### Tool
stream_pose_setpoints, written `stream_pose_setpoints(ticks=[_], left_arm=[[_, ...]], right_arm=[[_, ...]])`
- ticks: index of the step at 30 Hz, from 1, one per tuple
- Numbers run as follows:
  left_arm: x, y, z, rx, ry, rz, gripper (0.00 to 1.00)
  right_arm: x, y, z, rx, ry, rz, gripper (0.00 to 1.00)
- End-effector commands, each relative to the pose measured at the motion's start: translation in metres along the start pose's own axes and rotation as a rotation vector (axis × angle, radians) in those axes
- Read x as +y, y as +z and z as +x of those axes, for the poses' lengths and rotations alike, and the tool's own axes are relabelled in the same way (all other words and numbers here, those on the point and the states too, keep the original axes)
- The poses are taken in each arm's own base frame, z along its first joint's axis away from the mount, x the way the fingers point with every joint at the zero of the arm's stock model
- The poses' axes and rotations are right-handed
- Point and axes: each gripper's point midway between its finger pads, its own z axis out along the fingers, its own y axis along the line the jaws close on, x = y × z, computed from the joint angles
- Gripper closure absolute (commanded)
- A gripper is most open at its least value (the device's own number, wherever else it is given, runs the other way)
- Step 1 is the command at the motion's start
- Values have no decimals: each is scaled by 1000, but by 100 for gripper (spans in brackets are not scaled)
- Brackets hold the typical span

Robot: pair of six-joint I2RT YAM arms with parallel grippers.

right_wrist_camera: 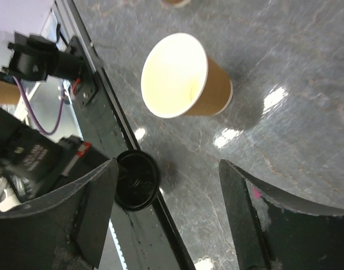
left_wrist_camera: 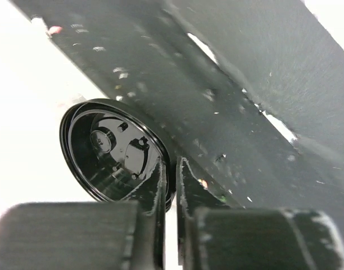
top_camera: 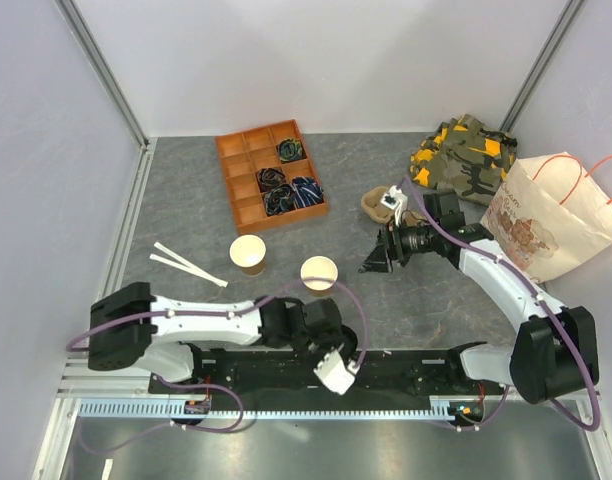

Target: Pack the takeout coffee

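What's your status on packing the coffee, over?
Left gripper: jaws shut on black lid, at near rail. Right gripper: jaws open, empty. Nearer paper cup lidless, upright, on table. Second cup stands apart, not blocking.

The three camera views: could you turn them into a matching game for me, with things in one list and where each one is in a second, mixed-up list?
Things
1. black lid
2. paper bag
3. white sticks
4. camouflage cloth

Places
A. far right corner
B. lying flat on the left side
C. pinched at its rim by the left gripper
D. along the right wall, with orange handles

Pairs: 1-C, 2-D, 3-B, 4-A
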Motion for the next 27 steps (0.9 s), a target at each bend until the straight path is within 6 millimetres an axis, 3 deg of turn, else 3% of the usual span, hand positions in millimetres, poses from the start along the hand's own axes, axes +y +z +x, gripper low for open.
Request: stream_pose_setpoints(ticks=[1,3,4,6,7,8,9,11,13,14,16,17,21,27], left_arm=[[42,-78,-50,-279,-424,-43,98],[74,-125,-64,-423,-576,-102,98],[96,-154,-59,-538,-767,-130,98],[123,-200,-62,-702,-886,-205,98],[136,-221,-50,-776,-1063,-244,98],[158,-251,-55,-882,-1001,-345,98],[160,-264,-54,-932,-1016,-381,98],[174,-292,-52,-1036,-1046,-452,98],[178,-306,-49,-1108,-1109,-455,98],[178,-303,-45,-1128,-1137,-449,98],[183,-318,-43,-1220,-1167,-475,98],[182,-314,-37,-1243,-1202,-476,98],[185,-318,-28,-1287,-1264,-512,98],[191,-325,-27,-1305,-1298,-515,98]], right_arm=[[3,-17,-43,-56,-79,11,21],[12,-25,-60,-78,-76,-25,22],[14,-32,-68,-103,-73,-33,23],[30,-41,-90,-180,-117,-64,23],[38,-44,-96,-207,-63,-78,24],[50,-49,-104,-244,-79,-92,25],[55,-52,-116,-291,-117,-112,27],[68,-57,-125,-315,-37,-151,32],[79,-62,-140,-361,-38,-184,37],[92,-68,-148,-390,26,-217,39],[108,-77,-164,-488,-26,-271,43],[120,-83,-168,-505,58,-319,43],[151,-95,-185,-603,17,-420,49],[152,-75,-176,-557,7,-428,58]])
